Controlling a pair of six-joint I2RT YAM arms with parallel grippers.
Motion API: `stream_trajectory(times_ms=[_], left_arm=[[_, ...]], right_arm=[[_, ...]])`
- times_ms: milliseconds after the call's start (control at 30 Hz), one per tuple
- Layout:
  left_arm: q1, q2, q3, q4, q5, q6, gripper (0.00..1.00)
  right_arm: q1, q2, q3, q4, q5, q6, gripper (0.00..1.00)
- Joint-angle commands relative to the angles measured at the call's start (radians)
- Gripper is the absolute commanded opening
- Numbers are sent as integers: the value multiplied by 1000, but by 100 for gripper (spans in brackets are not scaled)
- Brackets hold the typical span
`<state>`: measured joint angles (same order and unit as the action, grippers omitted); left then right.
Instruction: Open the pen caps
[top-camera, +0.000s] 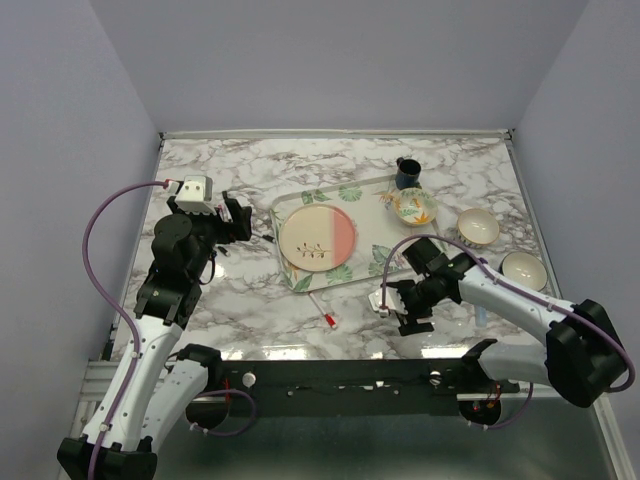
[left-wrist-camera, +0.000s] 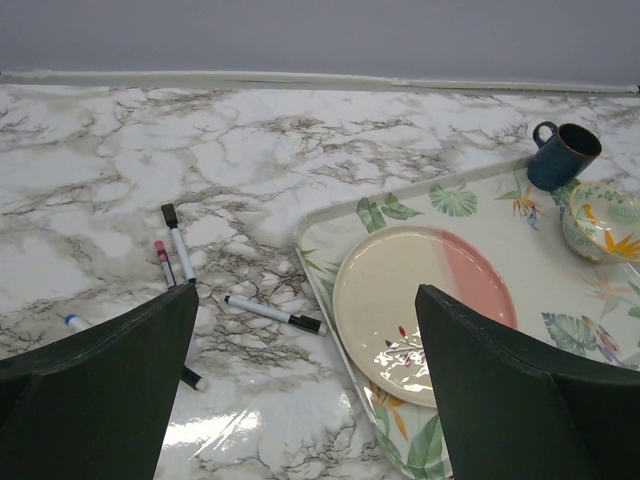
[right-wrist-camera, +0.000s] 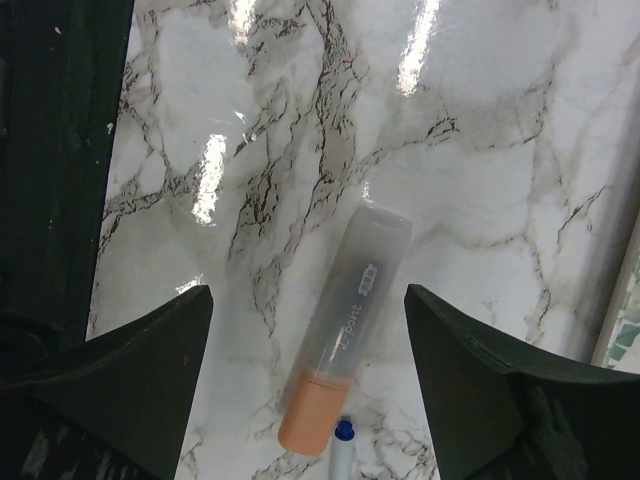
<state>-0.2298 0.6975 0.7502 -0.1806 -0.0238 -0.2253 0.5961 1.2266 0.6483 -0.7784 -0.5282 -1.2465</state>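
1. Hovering low over the grey-veined white marble table (right-wrist-camera: 480, 150), the right gripper (right-wrist-camera: 308, 295) has its two dark fingers (right-wrist-camera: 150, 380) apart and touching nothing.
2. Between those fingers lies a chunky highlighter with a frosted translucent barrel (right-wrist-camera: 355, 300). It rests flat on the marble and ends in a short orange cap (right-wrist-camera: 310, 410). The blue tip of a thin pen (right-wrist-camera: 343, 432) sits just beside the orange end.
3. In the wrist view the highlighter's long axis slants from the clear end at upper right down to the orange end at lower left. It therefore runs roughly along the gap, not across it. The fingers flank the barrel's long sides, so closing would likely pinch it across its width. It lies slightly nearer the right-hand finger in that view.
4. The left gripper (left-wrist-camera: 307, 295) is spread wide and empty over the far left of the table. Several thin white pens (left-wrist-camera: 275, 312) with black and pink caps lie on the marble ahead of it, beside a leaf-printed tray (left-wrist-camera: 330, 225).
5. The right arm is by far the nearer to the highlighter, and the left is well apart. Pulling the cap would probably need the left arm brought across to the orange end.
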Motion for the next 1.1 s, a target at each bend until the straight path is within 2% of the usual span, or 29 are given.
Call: stream_trajectory(times_ms=[0,800,900,1067], left_arm=[[4,-7,8,16,21,1,99],[4,-6,6,16,21,3,99],[4,-6,6,16,21,3,99],[4,-7,5,16,22,3,99]], right_arm=[[39,19,-15,48,89,79,85],[156,129,25,90,278,277,78],[171,162,37,96,292,306,73],[214,209,54,123,330,347,56]])
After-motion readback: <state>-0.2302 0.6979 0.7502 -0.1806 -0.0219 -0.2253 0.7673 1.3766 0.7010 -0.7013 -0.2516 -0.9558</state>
